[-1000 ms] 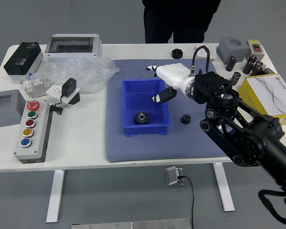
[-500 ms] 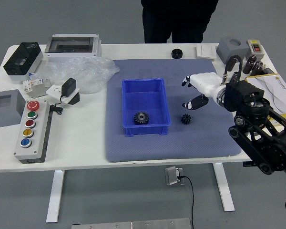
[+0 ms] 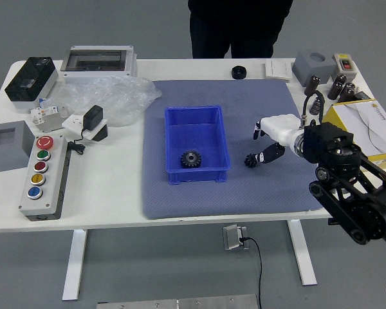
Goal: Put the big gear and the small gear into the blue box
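Observation:
My right hand (image 3: pixel 260 145), black with a white back, reaches in from the right over the blue mat, fingers spread and holding nothing. Its thumb tip is right beside the small black gear (image 3: pixel 251 160), which lies on the mat to the right of the blue box (image 3: pixel 222 143). Whether thumb and gear touch, I cannot tell. The big black gear (image 3: pixel 191 159) lies inside the box near its front. The left arm does not show.
A button panel (image 3: pixel 46 174), a grey block (image 3: pixel 9 145) and clear plastic wrap (image 3: pixel 109 100) occupy the left side. A yellow box (image 3: pixel 338 122) and dark cylinders stand at right. A person in dark clothes stands beyond the far edge, hands not visible.
The right hand has moved right, away from above the blue box, then down toward the small gear. Both gears and the box have stayed in place.

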Action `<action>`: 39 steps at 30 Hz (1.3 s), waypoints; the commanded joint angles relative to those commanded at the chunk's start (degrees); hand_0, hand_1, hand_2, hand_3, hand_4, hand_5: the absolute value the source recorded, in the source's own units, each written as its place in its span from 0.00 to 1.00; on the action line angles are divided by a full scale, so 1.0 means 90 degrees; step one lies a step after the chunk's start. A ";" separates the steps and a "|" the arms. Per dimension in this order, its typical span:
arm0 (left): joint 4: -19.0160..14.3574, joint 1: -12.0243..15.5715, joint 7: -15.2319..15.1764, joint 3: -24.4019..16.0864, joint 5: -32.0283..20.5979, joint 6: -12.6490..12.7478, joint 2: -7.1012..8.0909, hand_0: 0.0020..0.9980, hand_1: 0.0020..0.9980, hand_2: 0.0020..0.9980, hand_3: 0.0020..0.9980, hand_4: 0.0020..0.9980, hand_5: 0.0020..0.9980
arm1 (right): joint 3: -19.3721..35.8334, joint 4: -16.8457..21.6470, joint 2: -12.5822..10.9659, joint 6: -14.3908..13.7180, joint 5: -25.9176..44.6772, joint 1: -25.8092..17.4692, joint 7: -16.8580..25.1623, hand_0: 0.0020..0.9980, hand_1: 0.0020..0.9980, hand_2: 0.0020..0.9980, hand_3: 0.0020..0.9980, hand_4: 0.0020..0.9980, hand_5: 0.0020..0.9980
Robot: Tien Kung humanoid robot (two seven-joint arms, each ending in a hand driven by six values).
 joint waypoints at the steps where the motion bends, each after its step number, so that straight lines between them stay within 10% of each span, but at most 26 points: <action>1: 0.0000 0.0000 0.0000 0.0002 -0.0002 -0.0001 -0.0001 0.78 0.75 0.74 0.68 0.56 0.24 | -0.0012 -0.0013 0.0016 0.0004 0.0000 -0.0004 -0.0003 0.78 0.67 0.71 0.66 0.76 0.31; 39: 0.0000 0.0009 -0.0005 0.0066 -0.0006 -0.0012 -0.0023 0.78 0.75 0.74 0.68 0.56 0.25 | -0.0229 -0.0387 0.0333 -0.0113 -0.0008 -0.0108 -0.0008 0.72 0.60 0.63 0.64 0.66 0.26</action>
